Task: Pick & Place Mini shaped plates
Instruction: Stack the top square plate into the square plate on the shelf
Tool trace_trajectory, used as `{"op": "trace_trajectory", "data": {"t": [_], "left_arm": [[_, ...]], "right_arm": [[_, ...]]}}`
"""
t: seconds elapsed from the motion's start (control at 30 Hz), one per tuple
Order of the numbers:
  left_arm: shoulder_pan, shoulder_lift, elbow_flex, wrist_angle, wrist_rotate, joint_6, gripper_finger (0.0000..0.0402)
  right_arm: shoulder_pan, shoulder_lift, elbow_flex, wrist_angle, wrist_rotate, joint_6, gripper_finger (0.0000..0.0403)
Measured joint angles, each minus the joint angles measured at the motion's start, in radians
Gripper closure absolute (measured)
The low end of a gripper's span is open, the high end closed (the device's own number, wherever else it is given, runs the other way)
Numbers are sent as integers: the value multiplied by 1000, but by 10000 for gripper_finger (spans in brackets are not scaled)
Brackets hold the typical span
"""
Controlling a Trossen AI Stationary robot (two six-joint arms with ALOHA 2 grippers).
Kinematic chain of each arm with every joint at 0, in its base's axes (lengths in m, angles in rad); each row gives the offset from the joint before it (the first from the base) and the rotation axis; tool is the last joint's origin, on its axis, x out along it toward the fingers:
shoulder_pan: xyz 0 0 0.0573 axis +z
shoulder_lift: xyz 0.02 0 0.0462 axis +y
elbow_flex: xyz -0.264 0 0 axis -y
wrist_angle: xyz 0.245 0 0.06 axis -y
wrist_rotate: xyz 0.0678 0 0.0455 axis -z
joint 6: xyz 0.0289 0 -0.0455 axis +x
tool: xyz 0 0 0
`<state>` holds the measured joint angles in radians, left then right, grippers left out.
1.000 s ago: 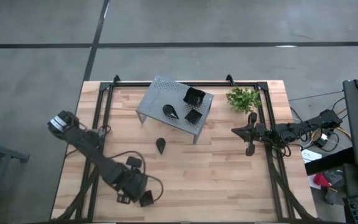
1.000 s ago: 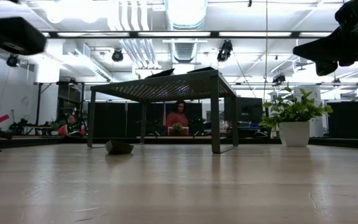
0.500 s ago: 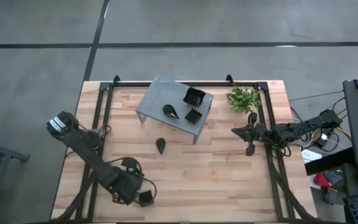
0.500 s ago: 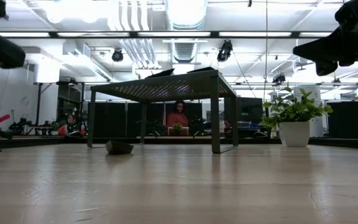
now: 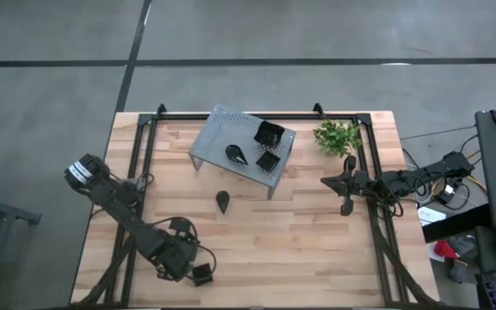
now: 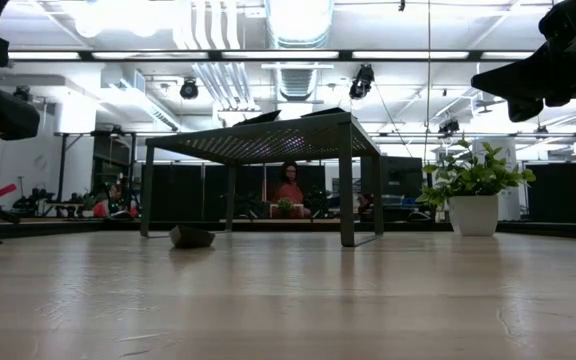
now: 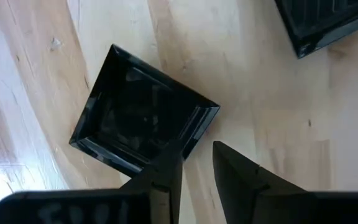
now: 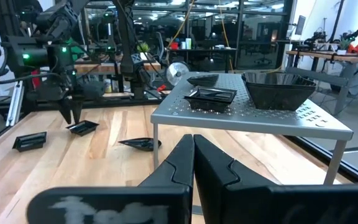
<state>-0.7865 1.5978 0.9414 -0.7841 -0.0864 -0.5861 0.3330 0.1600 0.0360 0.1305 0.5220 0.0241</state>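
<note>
My left gripper is near the table's near edge, pointing down, open by a narrow gap. Under it lies a black square plate; one finger lies over its rim and the other stands outside it. A second square plate lies close by. A leaf-shaped plate rests on the table in front of the grey shelf. On the shelf sit two square plates and a leaf plate. My right gripper waits at the table's right, shut and empty. My left gripper comes from above with its fingers on either side of the square plate's rim, near one corner. The plate lies flat on the table. I cannot tell whether a finger touches it.
A small green plant stands right of the shelf. Black frame rails run along the table's left, right and far sides. In the low view a person sits in the room behind the shelf. Bare wood lies between the shelf and the near edge.
My left arm has come down toward the square plate at the near edge, drawing slightly toward the table's left. The plates have stayed where they were.
</note>
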Motion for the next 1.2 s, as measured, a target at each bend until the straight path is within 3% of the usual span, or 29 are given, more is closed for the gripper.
{"op": "trace_trajectory", "data": {"t": [0.77,1.2], "left_arm": [[1,0,-67,44,-37,3,321],[2,0,-30,41,-46,8,395]], "right_arm": [[0,0,0,0,0,-1,394],[0,0,0,0,0,-1,394]]}}
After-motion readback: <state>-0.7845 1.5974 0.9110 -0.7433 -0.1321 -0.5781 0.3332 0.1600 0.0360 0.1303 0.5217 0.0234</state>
